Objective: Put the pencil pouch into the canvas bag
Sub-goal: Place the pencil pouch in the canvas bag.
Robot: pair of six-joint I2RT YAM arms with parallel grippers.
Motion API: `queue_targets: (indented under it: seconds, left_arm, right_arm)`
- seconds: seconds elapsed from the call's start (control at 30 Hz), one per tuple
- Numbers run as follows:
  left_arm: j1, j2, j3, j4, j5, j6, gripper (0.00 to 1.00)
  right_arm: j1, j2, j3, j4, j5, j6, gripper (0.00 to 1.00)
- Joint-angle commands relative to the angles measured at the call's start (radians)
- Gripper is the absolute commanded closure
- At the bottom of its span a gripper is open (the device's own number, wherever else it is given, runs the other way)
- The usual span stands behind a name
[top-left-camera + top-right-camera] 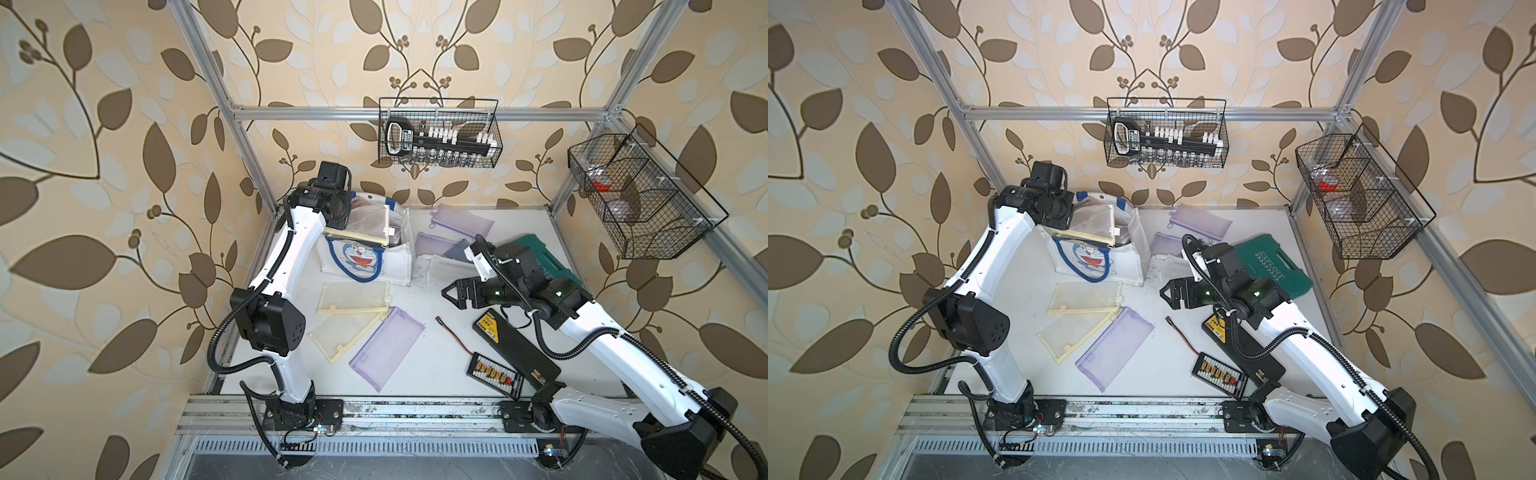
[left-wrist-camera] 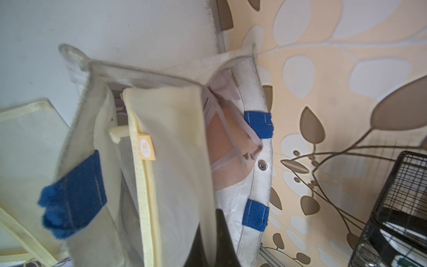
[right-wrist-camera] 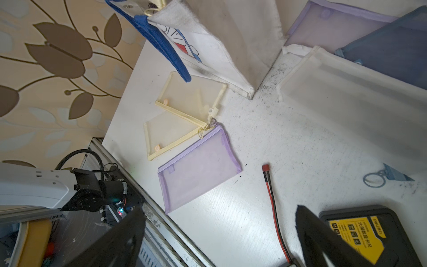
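The white canvas bag (image 1: 397,266) (image 1: 1133,249) with blue handles and a cartoon cat pocket stands open at the back left of the table. My left gripper (image 1: 338,218) (image 2: 211,231) is shut on a yellow mesh pencil pouch (image 1: 368,226) (image 1: 1092,226) (image 2: 171,150), which hangs partly inside the bag's mouth. The bag's rim (image 2: 260,92) surrounds the pouch in the left wrist view, and a pinkish pouch (image 2: 227,138) lies deeper inside. My right gripper (image 1: 451,293) (image 1: 1165,293) (image 3: 219,212) hovers open over the table's middle, holding nothing.
Two yellow pouches (image 1: 353,297) (image 3: 191,97) and a purple pouch (image 1: 386,343) (image 3: 198,166) lie in front of the bag. More pouches (image 1: 461,220) lie at the back. A green tool case (image 1: 1273,264), a black box (image 1: 515,345) and a charger board (image 1: 494,370) sit on the right.
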Motion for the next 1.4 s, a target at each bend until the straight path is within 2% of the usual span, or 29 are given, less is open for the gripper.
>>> queue_targets:
  seconds: [0.0,0.23,0.4,0.53,0.77,0.9,1.13,1.27,1.37]
  left_arm:
    - [0.003,-0.009,0.007,0.05,0.018,-0.027,1.0]
    - [0.008,-0.002,0.047,0.13,0.076,-0.057,1.0]
    - [0.008,-0.042,-0.028,0.207,0.089,-0.076,1.0]
    - [0.008,-0.037,-0.042,0.191,0.088,-0.082,1.0]
    - [0.009,-0.085,-0.248,0.233,0.092,-0.162,1.0]
    - [0.017,-0.098,-0.295,0.219,0.079,-0.168,1.0]
    - [0.03,-0.09,-0.259,0.224,0.074,-0.095,1.0]
    - [0.059,-0.12,-0.29,0.311,0.09,-0.093,1.0]
    - [0.087,-0.118,-0.268,0.302,0.116,-0.117,1.0]
  right_arm:
    - [-0.009,-0.007,0.029,-0.011,0.003,-0.026,0.01]
    - [-0.023,-0.014,0.017,-0.003,-0.008,-0.026,0.01]
    - [-0.029,-0.022,0.008,-0.003,-0.005,-0.025,0.0]
    - [-0.036,-0.034,-0.016,0.004,-0.009,-0.02,0.0]
    - [-0.042,-0.022,0.007,0.003,-0.01,-0.023,0.01]
    - [-0.043,-0.022,0.005,0.005,-0.013,-0.023,0.01]
    - [-0.045,-0.011,0.005,0.018,-0.025,-0.02,0.01]
    - [-0.043,-0.01,0.009,0.017,-0.028,-0.017,0.01]
    - [-0.044,-0.011,0.011,0.017,-0.029,-0.018,0.01]
